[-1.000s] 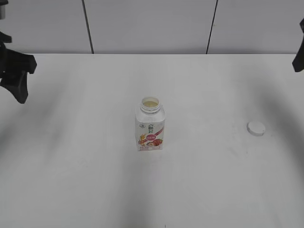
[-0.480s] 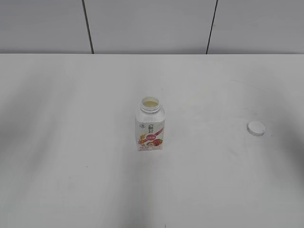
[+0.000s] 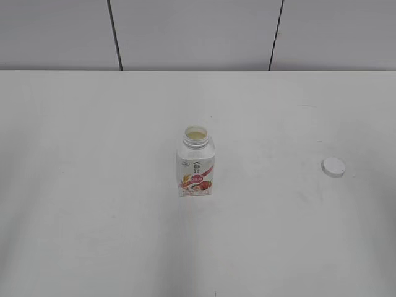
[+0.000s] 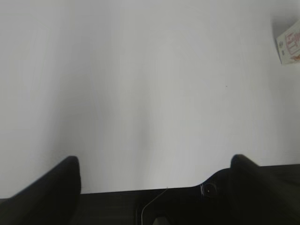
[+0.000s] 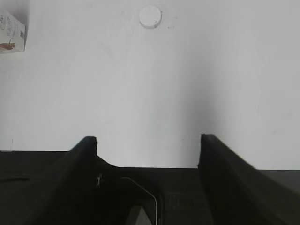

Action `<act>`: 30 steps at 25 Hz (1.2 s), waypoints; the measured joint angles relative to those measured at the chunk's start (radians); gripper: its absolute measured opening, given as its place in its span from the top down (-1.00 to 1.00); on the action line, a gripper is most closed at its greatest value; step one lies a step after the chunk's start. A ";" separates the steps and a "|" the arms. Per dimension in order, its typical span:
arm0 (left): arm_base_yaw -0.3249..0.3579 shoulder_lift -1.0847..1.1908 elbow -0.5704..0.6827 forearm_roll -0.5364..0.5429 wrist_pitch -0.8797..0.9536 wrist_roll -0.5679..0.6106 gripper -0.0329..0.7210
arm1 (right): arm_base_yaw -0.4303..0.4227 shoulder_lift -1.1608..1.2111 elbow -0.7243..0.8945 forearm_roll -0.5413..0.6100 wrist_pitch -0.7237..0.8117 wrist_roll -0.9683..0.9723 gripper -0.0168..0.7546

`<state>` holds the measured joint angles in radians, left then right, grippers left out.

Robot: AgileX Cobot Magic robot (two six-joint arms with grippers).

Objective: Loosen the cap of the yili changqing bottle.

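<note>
The yili changqing bottle [image 3: 196,162] stands upright in the middle of the white table [image 3: 93,185], its threaded neck uncovered and pale liquid showing inside. Its cap [image 3: 333,166] lies flat on the table far to the right, apart from the bottle. Neither arm shows in the exterior view. In the left wrist view my left gripper [image 4: 154,164] is open with nothing between its fingers, and a corner of the bottle [image 4: 289,44] shows at the upper right. My right gripper [image 5: 148,139] is open and empty too; the cap [image 5: 150,16] lies well ahead of it, the bottle [image 5: 11,33] at far left.
A grey panelled wall [image 3: 198,34] with two dark vertical seams runs behind the table's far edge. Bare white tabletop surrounds the bottle and cap.
One second ago both arms showed at the left and right edges of the exterior view; they have withdrawn out of sight. Bottle and cap have not moved.
</note>
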<state>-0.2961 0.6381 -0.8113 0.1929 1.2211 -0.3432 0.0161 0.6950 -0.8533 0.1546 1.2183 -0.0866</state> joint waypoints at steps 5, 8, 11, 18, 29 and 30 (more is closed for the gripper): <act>0.000 -0.236 0.129 0.011 0.001 0.000 -0.64 | 0.000 -0.178 0.050 -0.022 0.000 -0.009 -0.42; 0.000 -0.369 0.181 0.012 0.004 0.010 -0.64 | 0.000 -0.282 0.094 -0.026 0.000 -0.041 -0.42; 0.000 -0.489 0.206 0.013 0.004 0.032 -0.64 | 0.000 -0.374 0.145 -0.027 -0.009 -0.057 -0.42; 0.000 -0.646 0.217 0.014 -0.014 0.068 -0.64 | 0.000 -0.573 0.262 -0.028 -0.060 -0.120 -0.42; 0.000 -0.646 0.289 -0.053 -0.155 0.151 -0.64 | 0.000 -0.702 0.322 -0.032 -0.113 -0.131 -0.42; 0.000 -0.646 0.289 -0.054 -0.157 0.152 -0.64 | 0.000 -0.702 0.327 -0.034 -0.114 -0.133 -0.42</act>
<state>-0.2961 -0.0077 -0.5220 0.1393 1.0638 -0.1908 0.0161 -0.0071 -0.5261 0.1210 1.1045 -0.2196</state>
